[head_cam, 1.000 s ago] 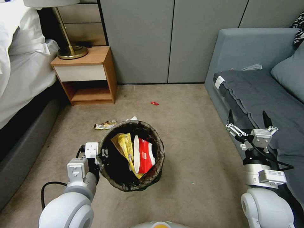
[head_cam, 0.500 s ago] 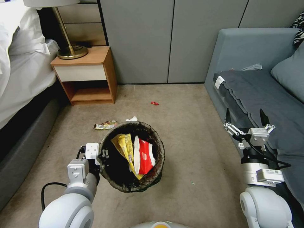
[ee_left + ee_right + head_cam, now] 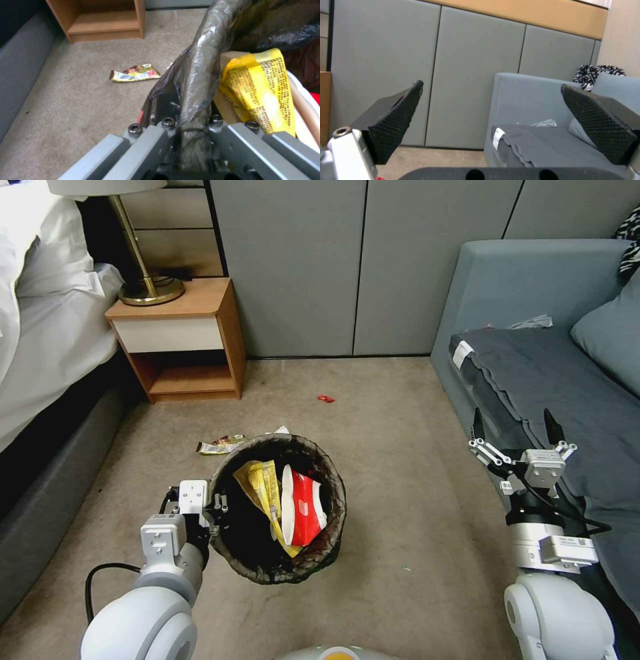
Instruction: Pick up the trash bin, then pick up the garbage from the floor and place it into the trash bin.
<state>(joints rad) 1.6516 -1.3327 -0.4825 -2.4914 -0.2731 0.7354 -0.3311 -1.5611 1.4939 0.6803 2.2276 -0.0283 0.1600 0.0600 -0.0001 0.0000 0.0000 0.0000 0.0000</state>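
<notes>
My left tool (image 3: 212, 508) pinches the bag-covered rim of the bin (image 3: 279, 565), which sits in the lower centre of the head view. In the left wrist view the rim (image 3: 196, 82) runs between the pressed fingers. Inside the bin lie a yellow wrapper (image 3: 267, 487) and a red-and-white packet (image 3: 303, 507). On the carpet (image 3: 400, 473), just beyond the bin toward the nightstand (image 3: 177, 337), lies a shiny wrapper (image 3: 220, 444); a small red scrap (image 3: 325, 398) lies farther up the frame. My right tool (image 3: 512, 428) hangs at the right, by the sofa (image 3: 533, 280), fingers spread wide and holding nothing.
</notes>
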